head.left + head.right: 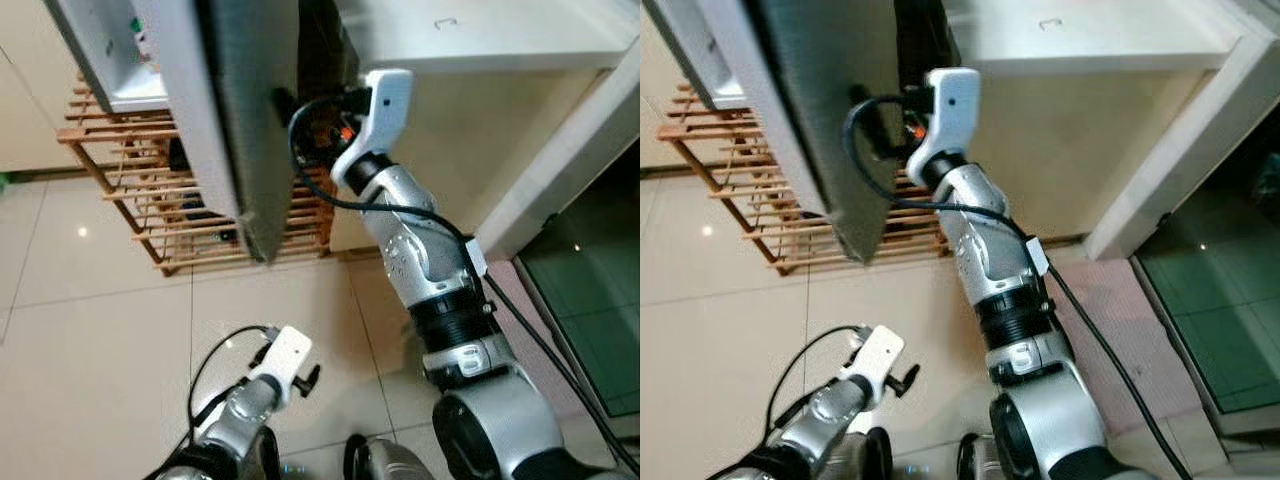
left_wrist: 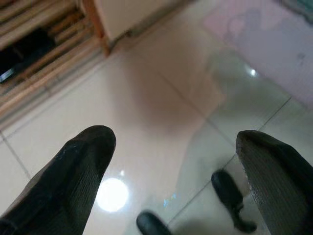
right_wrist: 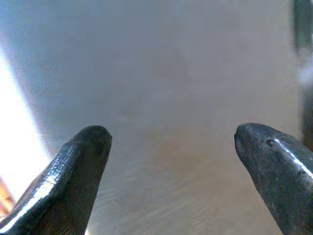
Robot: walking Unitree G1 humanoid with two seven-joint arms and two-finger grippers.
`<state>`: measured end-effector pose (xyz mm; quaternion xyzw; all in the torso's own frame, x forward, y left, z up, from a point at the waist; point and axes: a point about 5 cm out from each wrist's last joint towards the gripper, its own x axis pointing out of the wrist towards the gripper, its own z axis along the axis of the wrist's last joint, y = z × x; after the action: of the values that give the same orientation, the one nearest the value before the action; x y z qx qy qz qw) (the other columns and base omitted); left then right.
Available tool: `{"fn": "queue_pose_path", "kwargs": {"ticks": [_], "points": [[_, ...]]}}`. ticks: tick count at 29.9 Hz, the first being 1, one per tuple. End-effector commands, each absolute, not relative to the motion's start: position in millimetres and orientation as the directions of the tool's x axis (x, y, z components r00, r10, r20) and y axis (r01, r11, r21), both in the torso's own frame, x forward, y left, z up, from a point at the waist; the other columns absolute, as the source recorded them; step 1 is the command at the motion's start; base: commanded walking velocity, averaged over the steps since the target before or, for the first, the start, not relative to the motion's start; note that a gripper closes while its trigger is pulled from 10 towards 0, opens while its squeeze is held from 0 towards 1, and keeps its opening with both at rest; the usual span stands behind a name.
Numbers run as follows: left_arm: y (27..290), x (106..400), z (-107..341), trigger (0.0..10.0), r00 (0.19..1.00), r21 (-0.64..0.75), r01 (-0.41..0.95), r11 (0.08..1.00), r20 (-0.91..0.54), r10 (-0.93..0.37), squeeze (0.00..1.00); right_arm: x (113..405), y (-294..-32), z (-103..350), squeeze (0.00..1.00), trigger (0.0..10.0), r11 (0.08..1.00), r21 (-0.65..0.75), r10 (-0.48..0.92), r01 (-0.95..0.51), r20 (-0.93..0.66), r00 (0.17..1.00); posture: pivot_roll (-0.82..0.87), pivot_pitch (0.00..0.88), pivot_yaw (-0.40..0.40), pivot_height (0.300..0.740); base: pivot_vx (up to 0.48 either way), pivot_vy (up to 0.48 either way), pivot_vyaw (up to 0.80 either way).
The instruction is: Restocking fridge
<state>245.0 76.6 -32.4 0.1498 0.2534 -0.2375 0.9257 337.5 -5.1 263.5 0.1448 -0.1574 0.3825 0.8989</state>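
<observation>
Spread right claw [image 3: 171, 147] faces fridge door [image 1: 235, 110], hanging edge-on, long axis vertical.

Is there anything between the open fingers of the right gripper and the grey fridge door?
Nothing. In the right wrist view, the right gripper faces the bare brushed surface of the fridge door, its fingers spread with nothing held.
</observation>
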Motion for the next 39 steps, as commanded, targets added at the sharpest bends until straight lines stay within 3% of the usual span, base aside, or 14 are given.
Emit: {"fn": "queue_pose_path", "kwargs": {"ticks": [1, 5, 8, 9, 12, 17, 23, 29, 39], "points": [[68.8, 249.6, -25.2, 10.0, 0.787, 0.178, 0.511, 0.841, -0.492, -0.373, 0.00, 330.2, -1.0, 251.0, 0.00, 10.0, 0.655, 0.228, 0.613, -0.720, 0.396, 0.683, 0.02, 0.135, -0.050, 0.740, 0.000, 0.000, 0.00], [50.4, 270.9, 7.2, 10.0, 0.867, 0.191, 0.453, 0.871, -0.323, -0.380, 0.00, 348.0, -55.8, 226.9, 0.00, 10.0, 0.826, 0.207, 0.457, -0.524, 0.297, 0.838, 0.03, 0.107, -0.056, 0.740, 0.000, 0.000, 0.00], [50.3, 279.7, 19.4, 10.0, 0.905, 0.192, 0.392, 0.900, -0.257, -0.339, 0.00, 351.4, -73.3, 217.0, 0.00, 10.0, 0.870, 0.192, 0.401, -0.454, 0.259, 0.879, 0.03, 0.097, -0.055, 0.740, 0.000, 0.000, 0.00], [67.8, 294.7, 44.3, 10.0, 0.956, 0.186, 0.285, 0.940, -0.127, -0.265, 0.00, 353.5, -96.0, 203.5, 0.00, 10.0, 0.923, 0.129, 0.330, -0.362, 0.216, 0.919, 0.04, 0.087, -0.056, 0.740, 0.000, 0.000, 0.00], [117.8, 312.0, 89.2, 10.0, 0.979, 0.172, 0.194, 0.966, 0.029, -0.202, 0.00, 352.5, -120.0, 186.2, 0.00, 10.0, 0.953, 0.126, 0.254, -0.276, 0.168, 0.953, 0.05, 0.073, -0.056, 0.740, 0.000, 0.000, 0.00], [128.2, 320.3, 137.0, 10.0, 0.974, 0.171, 0.095, 0.981, 0.186, -0.127, 0.00, 341.5, -166.2, 151.2, 0.00, 10.0, 0.991, 0.097, 0.086, -0.093, 0.078, 0.993, 0.07, 0.040, -0.045, 0.740, 0.000, 0.000, 0.00], [154.6, 311.9, 140.4, 10.0, 0.987, 0.156, 0.023, 0.988, 0.156, -0.047, 0.00, 323.5, -206.4, 126.9, 0.00, 10.0, 0.998, -0.013, -0.057, 0.058, 0.044, 0.997, 0.07, 0.020, -0.010, 0.740, 0.000, 0.000, 0.00], [155.1, 300.0, 128.0, 10.0, 0.996, 0.184, 0.066, 0.981, 0.054, -0.077, 0.00, 300.0, -232.5, 118.4, 0.00, 10.0, 0.980, 0.029, -0.197, 0.196, 0.072, 0.978, 0.08, 0.010, 0.021, 0.740, 0.000, 0.000, 0.00], [142.4, 310.1, 124.6, 10.0, 0.996, 0.157, 0.090, 0.983, 0.012, -0.093, 0.00, 290.1, -212.4, 105.1, 0.00, 10.0, 0.981, 0.058, -0.189, 0.186, 0.050, 0.981, 0.04, 0.009, 0.034, 0.740, 0.000, 0.000, 0.00]]}}
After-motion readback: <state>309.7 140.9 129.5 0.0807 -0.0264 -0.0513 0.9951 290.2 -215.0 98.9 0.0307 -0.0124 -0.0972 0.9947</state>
